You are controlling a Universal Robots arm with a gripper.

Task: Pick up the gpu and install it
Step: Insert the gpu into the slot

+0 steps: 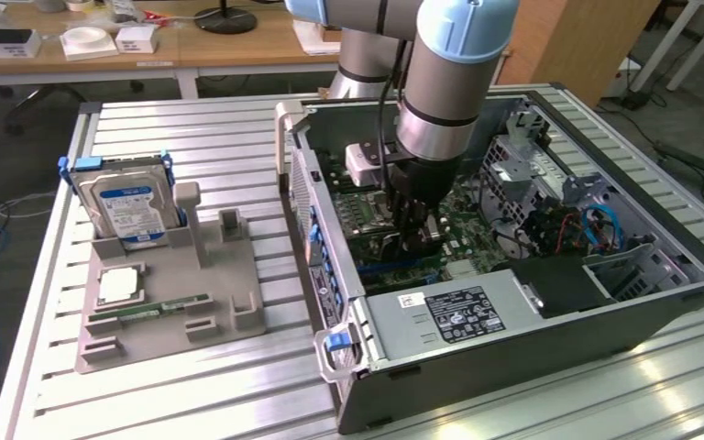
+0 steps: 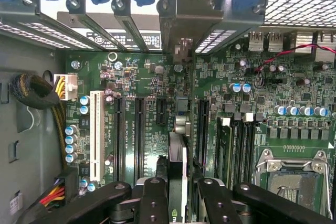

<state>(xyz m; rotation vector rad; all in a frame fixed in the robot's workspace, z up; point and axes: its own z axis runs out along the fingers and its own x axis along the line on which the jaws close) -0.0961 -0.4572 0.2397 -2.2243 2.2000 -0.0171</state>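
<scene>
The arm is a thick silver tube with pale blue joint caps and a black cable down its side. A white box sits at the wrist. The tool is black, its linkage bars studded with round screws.

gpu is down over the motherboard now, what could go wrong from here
The gpu, held edge-on in the pincer, hangs just above the motherboard. If it sits off-line from its slot, pressing down might bend the card or damage the slot. Its metal bracket end could also catch on the rear case wall.
</scene>
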